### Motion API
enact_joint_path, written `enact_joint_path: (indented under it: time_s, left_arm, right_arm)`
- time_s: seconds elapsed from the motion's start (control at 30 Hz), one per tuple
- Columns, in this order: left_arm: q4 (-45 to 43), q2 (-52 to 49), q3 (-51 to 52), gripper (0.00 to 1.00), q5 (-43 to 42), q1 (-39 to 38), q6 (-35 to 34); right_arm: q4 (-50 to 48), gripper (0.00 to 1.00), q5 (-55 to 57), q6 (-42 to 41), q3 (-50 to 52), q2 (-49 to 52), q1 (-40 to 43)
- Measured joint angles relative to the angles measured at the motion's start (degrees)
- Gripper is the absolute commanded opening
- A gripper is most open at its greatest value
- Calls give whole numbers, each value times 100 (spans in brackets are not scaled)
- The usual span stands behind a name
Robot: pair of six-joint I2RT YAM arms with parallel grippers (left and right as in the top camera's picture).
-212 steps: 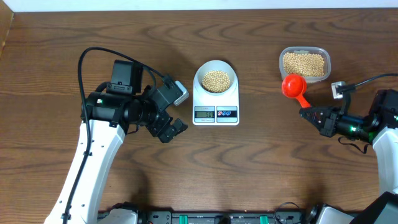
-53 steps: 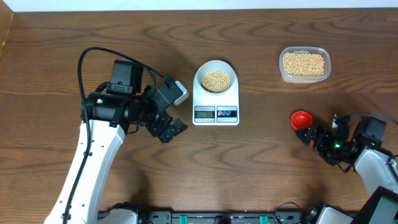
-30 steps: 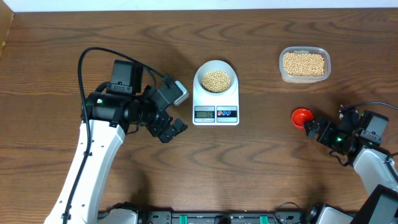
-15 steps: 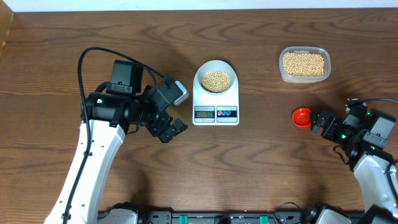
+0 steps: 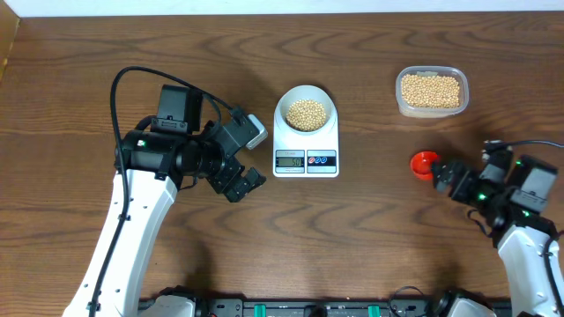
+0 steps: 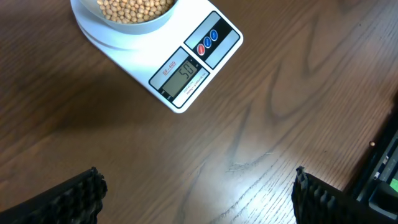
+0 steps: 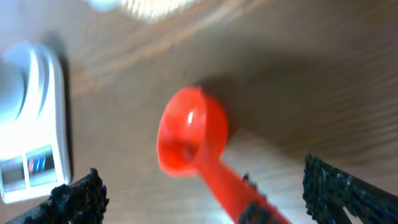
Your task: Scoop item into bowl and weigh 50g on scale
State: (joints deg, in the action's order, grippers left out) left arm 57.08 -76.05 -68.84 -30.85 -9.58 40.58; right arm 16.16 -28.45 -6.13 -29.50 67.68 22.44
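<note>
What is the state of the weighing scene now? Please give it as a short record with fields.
bowl: on the scale, holding beans
display: seems to begin with 50
red scoop: empty, lying right of the scale
tub: beans inside, far right
right pincer: open, fingers either side of the scoop's handle
left pincer: open, empty, left of the scale

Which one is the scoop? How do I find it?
Find the white scale in the middle of the brown table. Look right of it, below the clear tub of beans. The scoop lies there, small and round-cupped, the only bright red thing.
</note>
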Motion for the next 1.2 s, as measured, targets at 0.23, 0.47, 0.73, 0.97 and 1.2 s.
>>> enact_joint_path:
  time_s: [0.23, 0.47, 0.73, 0.97, 1.2]
  left_arm:
    - [0, 0, 0, 98, 0, 0, 2]
    - [0, 0, 0, 98, 0, 0, 2]
    - [0, 0, 0, 98, 0, 0, 2]
    - [0, 0, 0, 98, 0, 0, 2]
    - [0, 0, 0, 98, 0, 0, 2]
  right_arm:
    - [262, 99, 763, 210, 0, 68, -831]
    - [299, 99, 968, 367, 0, 68, -966]
    - [398, 99, 1574, 197, 0, 68, -992]
    - [396, 99, 2441, -96, 0, 68, -992]
    - [186, 99, 2264, -22, -2, 68, -992]
